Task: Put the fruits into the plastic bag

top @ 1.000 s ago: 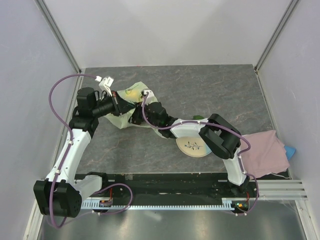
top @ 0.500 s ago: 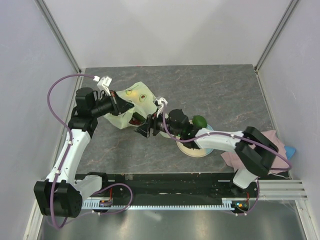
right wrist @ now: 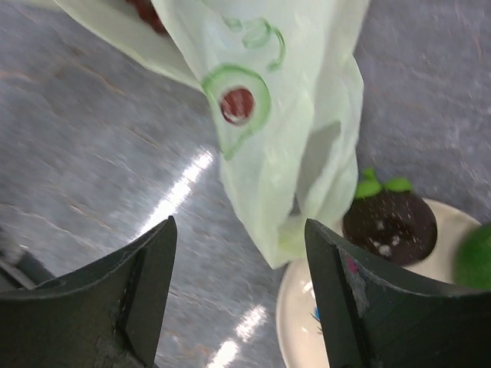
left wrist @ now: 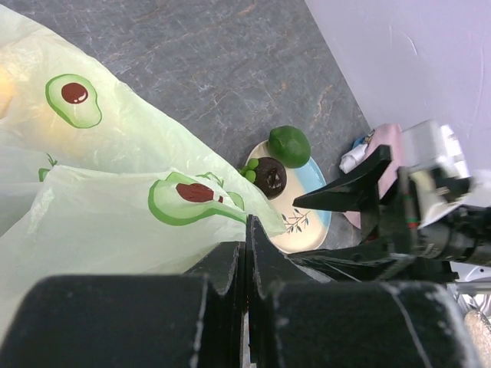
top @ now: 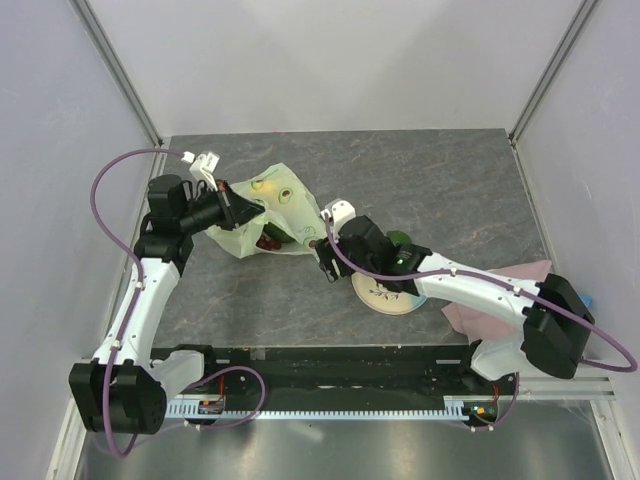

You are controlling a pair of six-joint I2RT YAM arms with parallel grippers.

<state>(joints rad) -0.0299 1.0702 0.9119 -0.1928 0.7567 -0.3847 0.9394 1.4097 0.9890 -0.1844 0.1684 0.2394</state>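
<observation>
The pale green plastic bag (top: 278,200), printed with avocados, lies at the back left, and my left gripper (top: 240,212) is shut on its edge (left wrist: 192,222). A dark red bunch (top: 268,240) shows inside the bag's near end. My right gripper (top: 322,256) hovers open and empty just right of the bag, over its hanging corner (right wrist: 307,192). A dark purple-brown round fruit (right wrist: 390,222) and a green avocado (left wrist: 289,146) sit on the plate (top: 383,298).
A pink cloth (top: 530,275) lies at the right edge, partly under my right arm. The cream-and-blue plate (left wrist: 303,234) with a sprig print sits directly right of the bag. Grey walls enclose the table on three sides.
My right gripper has pulled back out of the bag's mouth toward the plate, jaws open and empty. The left gripper keeps its hold and the bag lies about as wide as before.
</observation>
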